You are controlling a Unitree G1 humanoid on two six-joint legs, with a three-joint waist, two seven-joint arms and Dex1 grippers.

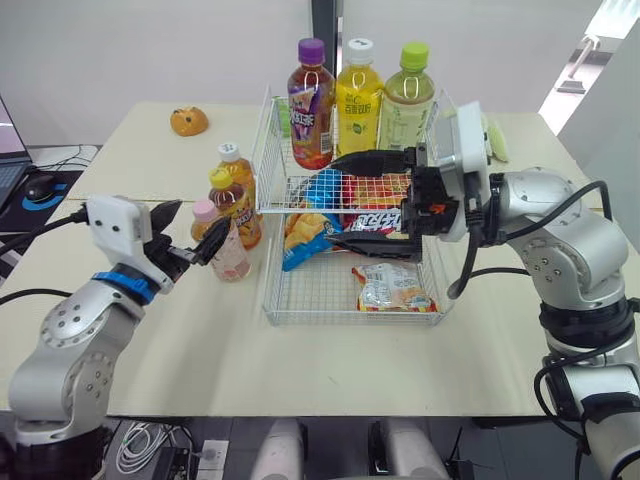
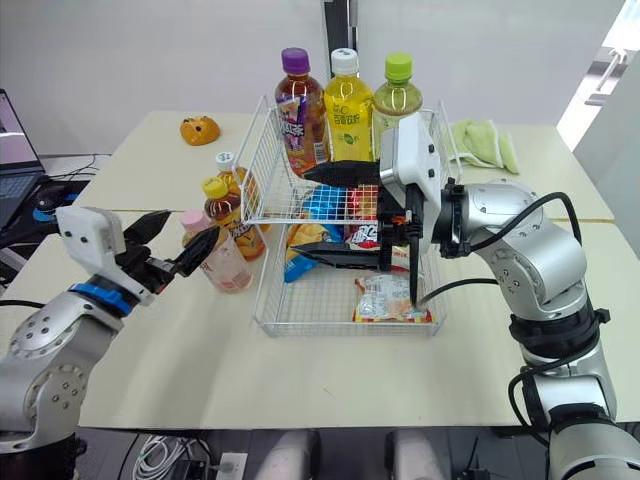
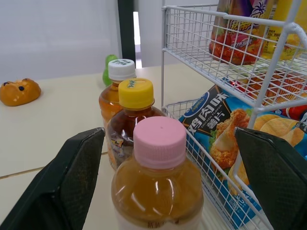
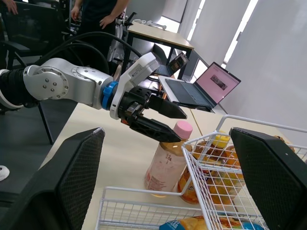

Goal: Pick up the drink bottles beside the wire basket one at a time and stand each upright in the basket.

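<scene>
1. The left gripper (image 1: 204,215) is held low over the near left of the table, its fingers (image 3: 72,182) spread apart with nothing gripped.
2. The pink-cap bottle (image 1: 230,255) stands upright just beyond those fingers; in the left wrist view its cap is seen centred in the gap between them. Whether a finger touches it cannot be told.
3. Just behind it stand the yellow-cap bottle (image 1: 240,215) and then the white-cap bottle (image 1: 238,168), in a close row along the left side of the basket (image 1: 345,320).
4. The right gripper (image 1: 327,200) is reached in from the right across the basket's near side, its fingers spread very wide and empty, one at the upper shelf and one lower.
5. Snack packets (image 1: 300,240) are seen on the lower shelf.
6. Three bottles (image 1: 358,100) stand upright on the upper shelf.
7. An orange toy (image 1: 189,121) lies at far left and a green cloth (image 2: 485,145) at far right.
</scene>
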